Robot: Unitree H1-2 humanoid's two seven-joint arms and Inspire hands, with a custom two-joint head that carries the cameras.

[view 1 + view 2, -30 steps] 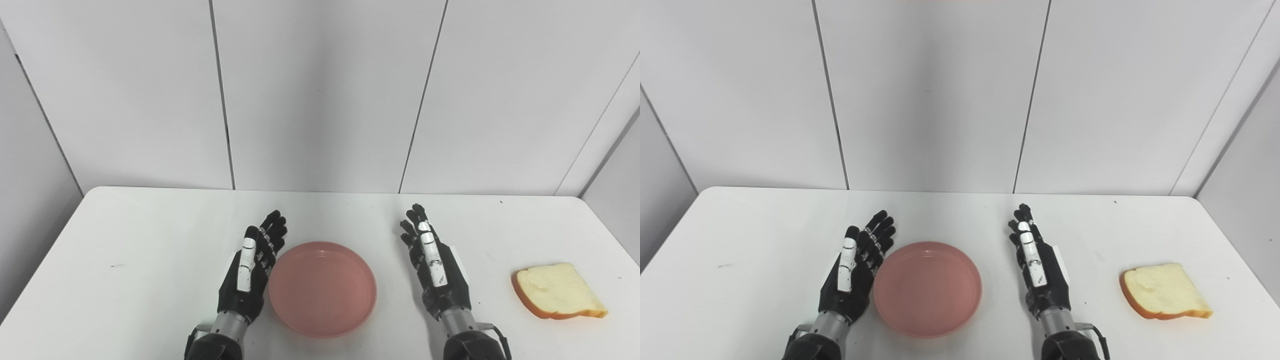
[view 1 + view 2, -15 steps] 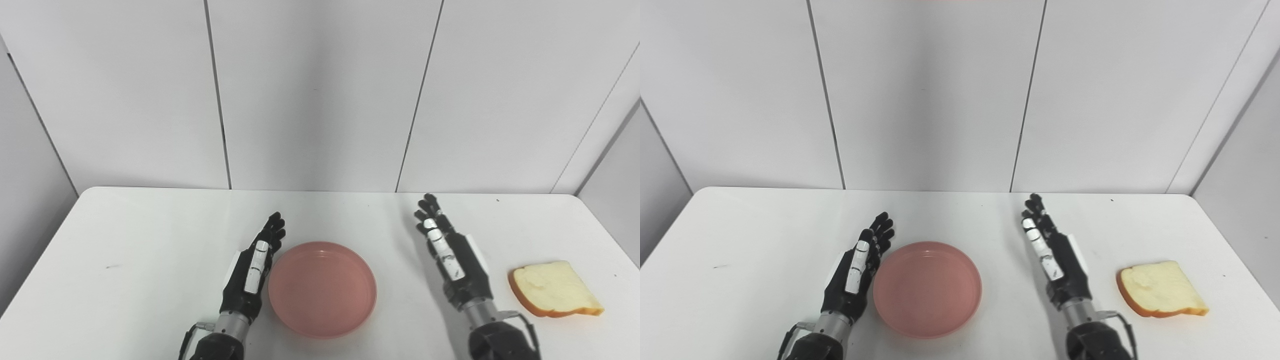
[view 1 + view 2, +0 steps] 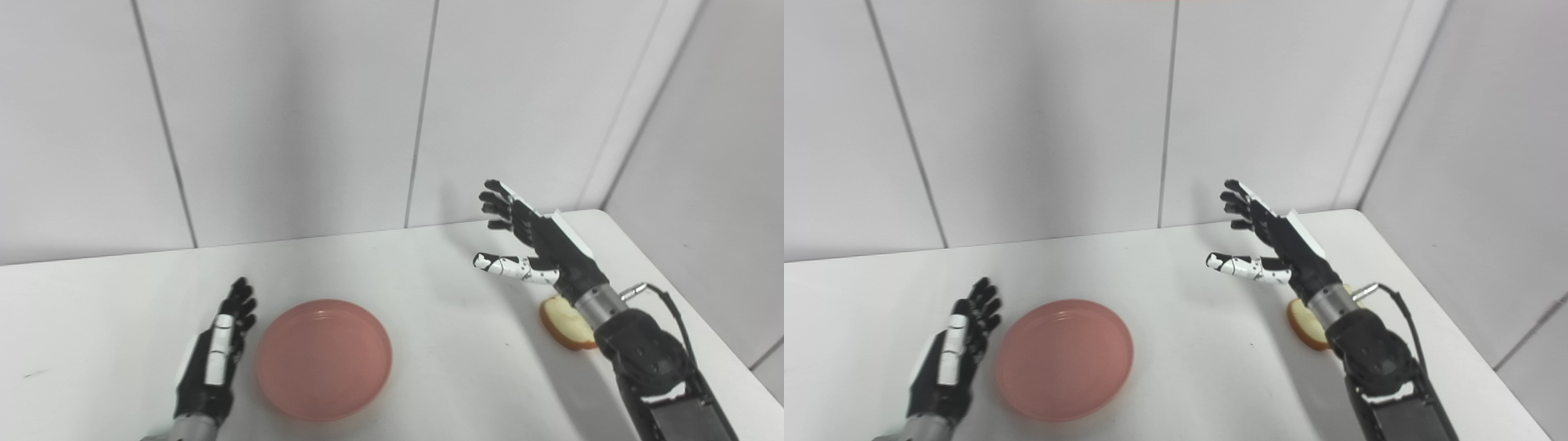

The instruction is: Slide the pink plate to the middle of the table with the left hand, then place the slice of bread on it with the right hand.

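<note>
— Resting flat on the white counter [image 3: 429,294], the pink plate [image 3: 323,358] sits a little left of the picture's middle, with nothing on it. Where is the left robot hand?

— The left robot hand [image 3: 211,364] lies just beside the plate's left rim, palm toward it, fingers straight and close together, pointing away from the robot. It holds nothing. Whether it touches the rim I cannot tell; at most a thin gap shows.

— And the slice of bread?

— The slice of bread [image 3: 565,321] lies on the counter near the right edge, well apart from the plate. Only its left end shows, pale crumb with a brown crust; the rest is hidden behind the right wrist.

— So the right robot hand is over it?

— The right robot hand [image 3: 531,248] is raised above the counter, beyond the bread and higher than it, not touching it. Its fingers [image 3: 1240,207] are spread wide toward the left, the thumb [image 3: 1240,266] stretched out well below them, and it is empty. The forearm [image 3: 1372,355] crosses in front of the slice.
</note>
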